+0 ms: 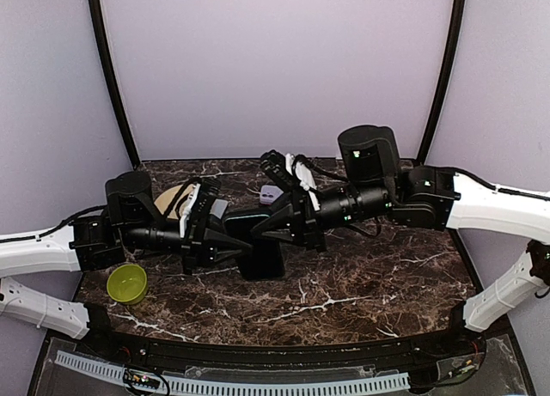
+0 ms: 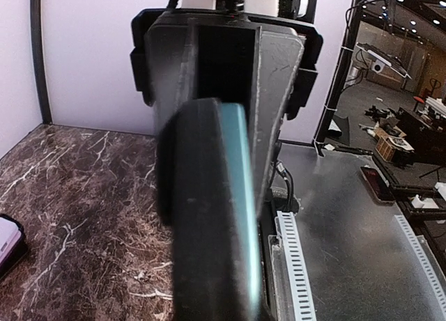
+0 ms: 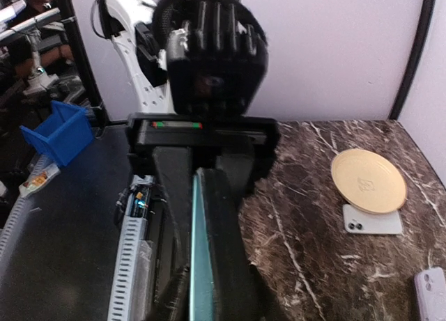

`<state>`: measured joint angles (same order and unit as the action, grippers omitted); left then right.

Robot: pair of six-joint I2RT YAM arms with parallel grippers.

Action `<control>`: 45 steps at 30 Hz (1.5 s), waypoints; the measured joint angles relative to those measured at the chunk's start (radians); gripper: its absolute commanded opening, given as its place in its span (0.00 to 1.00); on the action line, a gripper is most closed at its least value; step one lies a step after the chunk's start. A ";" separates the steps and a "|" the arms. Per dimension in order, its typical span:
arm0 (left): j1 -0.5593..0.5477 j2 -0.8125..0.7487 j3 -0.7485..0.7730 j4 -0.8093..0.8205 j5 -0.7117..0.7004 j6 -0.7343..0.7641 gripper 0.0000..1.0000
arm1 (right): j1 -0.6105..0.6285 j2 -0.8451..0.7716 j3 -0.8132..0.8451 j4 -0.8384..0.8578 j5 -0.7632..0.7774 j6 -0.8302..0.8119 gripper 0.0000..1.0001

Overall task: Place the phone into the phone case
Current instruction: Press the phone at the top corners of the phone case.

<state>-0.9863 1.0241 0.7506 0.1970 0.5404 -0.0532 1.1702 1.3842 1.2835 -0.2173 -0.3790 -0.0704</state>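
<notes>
A black phone case (image 1: 260,248) is held up in the air above the table's middle, with the phone (image 2: 245,216) in it showing as a teal strip. My left gripper (image 1: 243,245) is shut on its left end and my right gripper (image 1: 259,227) is shut on its right end, tips almost meeting. In the left wrist view the case (image 2: 202,216) fills the centre in my left gripper (image 2: 216,272), with the right gripper facing it behind. The right wrist view shows the teal phone edge (image 3: 197,258) beside the case (image 3: 226,251), in my right gripper (image 3: 205,279).
A green bowl (image 1: 126,283) sits near the front left. A tan plate (image 1: 172,198) (image 3: 368,181) lies at the back left, with a white phone (image 3: 372,219) half under it. A lilac phone (image 1: 271,193) (image 3: 431,292) lies behind the grippers. A perforated rail (image 1: 232,383) runs along the near edge.
</notes>
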 measured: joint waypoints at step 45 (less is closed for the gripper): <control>-0.025 -0.042 -0.026 0.149 -0.026 -0.042 0.00 | -0.020 -0.007 -0.031 0.020 -0.126 0.149 0.00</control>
<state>-1.0111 0.9821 0.7246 0.3462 0.5140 -0.0952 1.1500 1.3769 1.2522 -0.1970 -0.5049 0.0788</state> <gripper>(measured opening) 0.118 0.086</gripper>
